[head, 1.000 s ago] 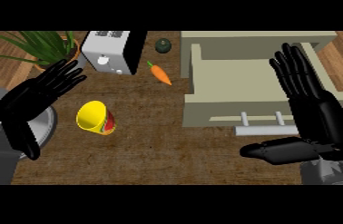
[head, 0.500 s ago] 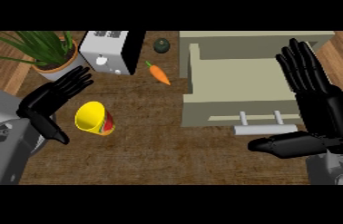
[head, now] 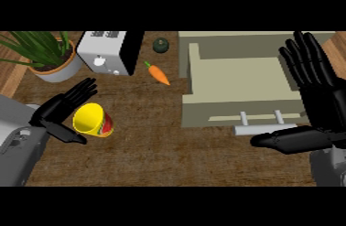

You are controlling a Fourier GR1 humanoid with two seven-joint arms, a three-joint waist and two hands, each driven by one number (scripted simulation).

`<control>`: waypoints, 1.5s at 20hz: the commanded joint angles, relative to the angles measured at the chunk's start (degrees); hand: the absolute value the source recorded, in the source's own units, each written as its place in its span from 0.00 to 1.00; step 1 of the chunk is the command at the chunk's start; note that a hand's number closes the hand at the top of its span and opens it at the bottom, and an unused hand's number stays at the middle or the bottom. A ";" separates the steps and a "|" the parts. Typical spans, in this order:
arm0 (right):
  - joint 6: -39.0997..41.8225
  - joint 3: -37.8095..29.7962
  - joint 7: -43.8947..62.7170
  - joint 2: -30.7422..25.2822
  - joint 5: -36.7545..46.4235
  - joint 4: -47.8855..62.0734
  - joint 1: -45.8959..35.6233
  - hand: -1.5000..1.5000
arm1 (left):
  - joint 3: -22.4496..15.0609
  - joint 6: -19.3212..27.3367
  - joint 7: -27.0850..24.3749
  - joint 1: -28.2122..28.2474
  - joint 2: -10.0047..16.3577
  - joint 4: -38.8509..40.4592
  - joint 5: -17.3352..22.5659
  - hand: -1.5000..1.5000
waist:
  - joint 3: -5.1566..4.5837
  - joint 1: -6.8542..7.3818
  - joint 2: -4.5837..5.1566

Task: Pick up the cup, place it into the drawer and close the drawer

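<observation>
A yellow cup [head: 93, 121] with a red band stands upright on the wooden counter, its mouth facing up. My left hand [head: 61, 110] is open just left of it, fingers straight beside the rim and thumb below the cup, not curled round it. The beige drawer [head: 236, 90] stands pulled out at the right, its inside bare and its handle [head: 263, 124] at the near edge. My right hand [head: 317, 92] is open over the drawer's right side, fingers pointing away and thumb stretched left under the handle.
A potted plant [head: 47, 56] stands at the far left, with a white toaster [head: 105, 51] next to it. A carrot [head: 157, 74] and a dark green round thing [head: 161, 45] lie between the toaster and the drawer.
My left hand has dropped and swung in to the cup's left side, with the forearm now showing at the lower left. The right hand has barely shifted. The cup has not moved.
</observation>
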 commanded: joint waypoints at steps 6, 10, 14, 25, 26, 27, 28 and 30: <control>0.54 -2.45 3.62 -1.91 -2.33 0.28 -4.75 0.00 | -2.75 -2.15 -15.26 -1.27 -0.32 8.52 -4.14 0.00 | -0.19 -1.13 0.37; 0.96 -0.32 1.17 -0.68 -0.62 0.92 -2.36 0.00 | -3.60 -2.54 -18.48 -1.67 -0.27 9.69 -4.32 0.00 | -0.14 -0.73 0.37; 0.53 0.10 2.68 -0.22 -1.02 -1.34 -1.41 0.00 | -4.83 0.33 -21.15 0.28 -3.47 10.48 -4.60 0.00 | -0.16 -1.03 0.21; 0.52 -0.33 1.76 -0.30 -0.43 0.32 -2.26 0.00 | -8.15 2.29 -25.64 -0.33 -5.71 12.41 -6.08 0.00 | -0.21 -1.30 0.61; 1.58 -1.19 2.01 -1.12 -1.71 0.50 -1.98 0.00 | -7.94 2.79 -24.33 -1.74 -6.92 12.68 -5.54 0.00 | -0.22 -1.98 0.72; 0.85 -1.72 1.96 -1.43 -0.74 3.62 -5.53 0.00 | -7.91 2.04 -23.40 -2.81 -7.48 12.96 -5.11 0.00 | -0.24 -1.09 1.06; 0.16 0.44 1.69 0.38 0.16 1.16 -2.82 0.00 | -8.46 -0.14 -23.77 -3.20 -4.95 13.44 -5.66 0.00 | -0.22 -1.62 0.75; 1.66 -1.94 1.86 -1.59 -1.90 1.06 -3.22 0.00 | -9.05 -1.07 -23.66 -2.45 -6.71 13.44 -5.19 0.00 | -0.23 -2.14 0.77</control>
